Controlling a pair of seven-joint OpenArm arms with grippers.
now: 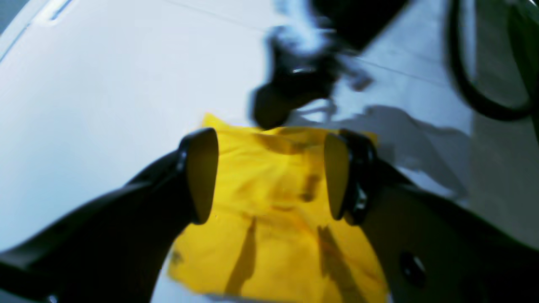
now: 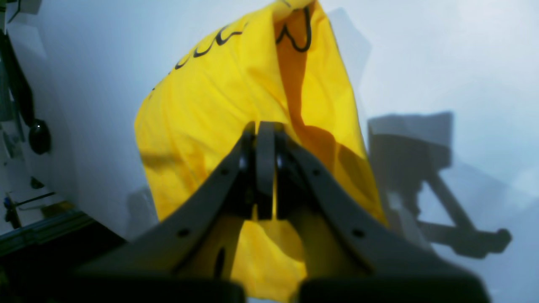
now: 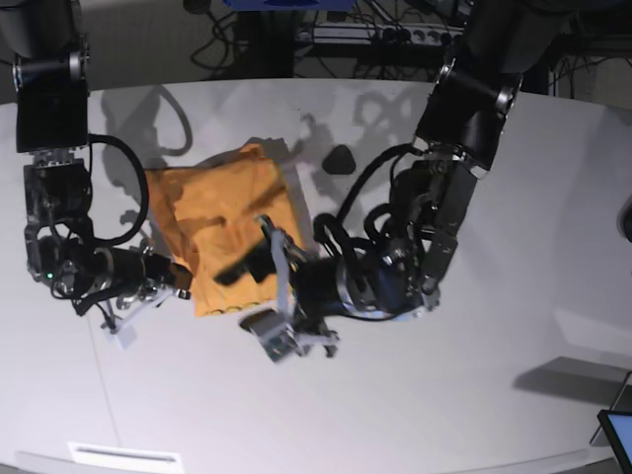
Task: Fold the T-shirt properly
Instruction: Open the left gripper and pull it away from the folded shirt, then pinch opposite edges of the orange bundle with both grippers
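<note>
The T-shirt lies on the white table, left of centre in the base view, as a partly folded orange-yellow patch with rumpled layers near its top edge. Its near edge runs close to both grippers; its far corner points toward a small dark object lying on the table just beyond it, apart from the cloth.

The right gripper has its jaws pressed together, and in the right wrist view yellow cloth lies on the table below the closed tips and spreads away beyond them, so the gripper has no hold on the shirt. A thin dark wavy line runs along the far edge of that cloth. In the base view this gripper sits at the shirt's left lower edge, well above the table.

The left gripper stands with its jaws well apart, the two pads either side of a stretch of shirt seen beneath them; nothing is caught between them. In the base view it hovers over the shirt's lower right edge, its arm stretching back to the right.

Bare table lies open to the right and toward the front edge; to the left the room is narrower, taken up by the right arm and its cable
</note>
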